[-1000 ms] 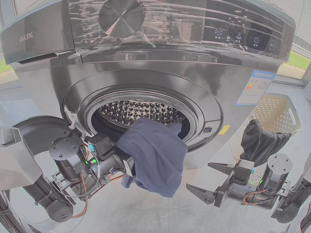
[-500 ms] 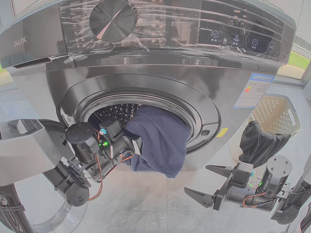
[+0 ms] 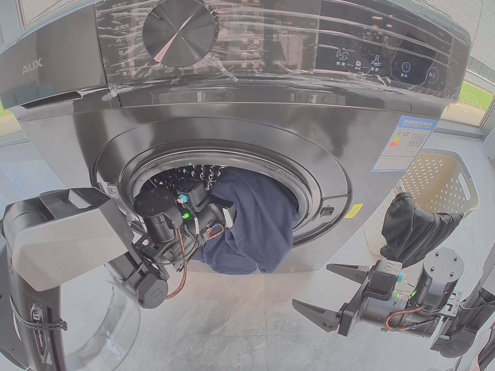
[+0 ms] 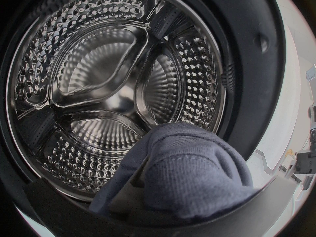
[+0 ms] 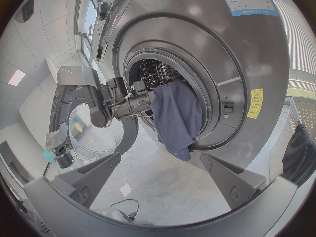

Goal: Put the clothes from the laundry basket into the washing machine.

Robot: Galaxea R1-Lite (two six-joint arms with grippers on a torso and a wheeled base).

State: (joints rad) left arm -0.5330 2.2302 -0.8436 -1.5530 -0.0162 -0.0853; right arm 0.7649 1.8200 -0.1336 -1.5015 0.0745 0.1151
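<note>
The left gripper (image 3: 233, 209), fingers closed on the navy garment (image 3: 260, 222), sits at the washing machine's mouth. The drum (image 4: 108, 76) lies straight ahead, but the garment's tail hangs outside over the rim. The right gripper (image 3: 312, 285), fingers spread, hovers near the laundry basket (image 3: 448, 179).

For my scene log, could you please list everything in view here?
washing machine: one, dark grey, straight ahead
door: one, clear glass, swung open at left
drum: one, silver, inside the machine
navy garment: one, dark blue, hanging from the drum opening
laundry basket: one, white, right of the machine
black garment: one, black, draped over the basket's rim
left tool: one, at the drum opening, holding the navy garment
right tool: one, black, open, low at right
</note>
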